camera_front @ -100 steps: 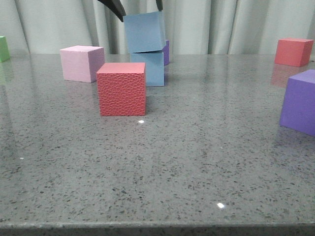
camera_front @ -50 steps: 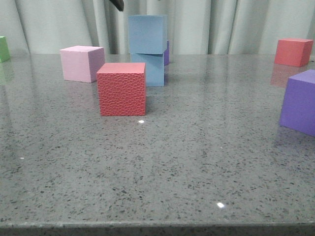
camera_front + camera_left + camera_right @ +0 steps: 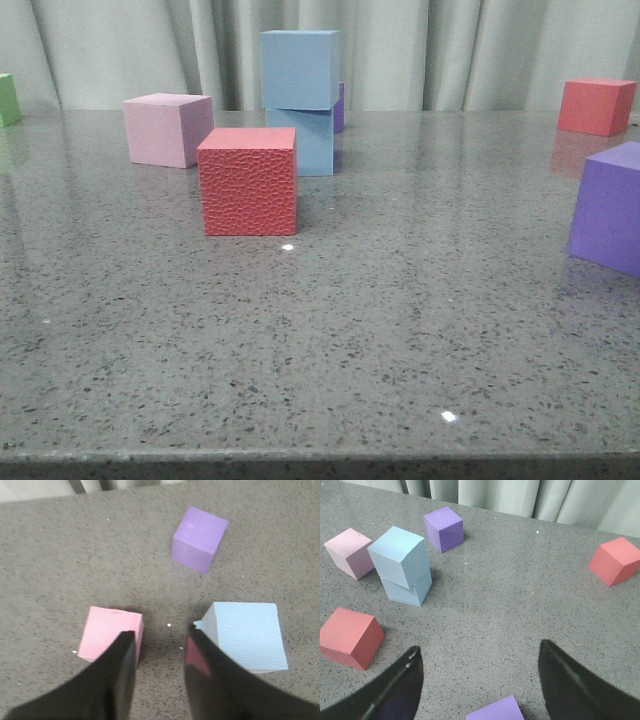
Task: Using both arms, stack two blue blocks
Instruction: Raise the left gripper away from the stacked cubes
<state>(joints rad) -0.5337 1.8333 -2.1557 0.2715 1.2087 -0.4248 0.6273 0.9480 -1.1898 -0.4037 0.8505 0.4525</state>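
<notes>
Green cube (image 3: 7, 98) at far left desk (image 3: 320, 340) edge, then pink cube (image 3: 166, 128), textured red cube (image 3: 247, 180) in front, upper blue block (image 3: 298, 69) stacked on lower blue block (image 3: 305, 140) just behind the red one, top block slightly twisted, small purple cube (image 3: 339, 106) behind the stack, second red cube (image 3: 596, 104) far right back, large purple cube (image 3: 609, 206) at right edge. Left gripper (image 3: 159, 645) above the desk between pink cube and stack, jaws narrowly parted, holding nothing. Right gripper (image 3: 477, 672) well clear of the stack, jaws wide, empty.
</notes>
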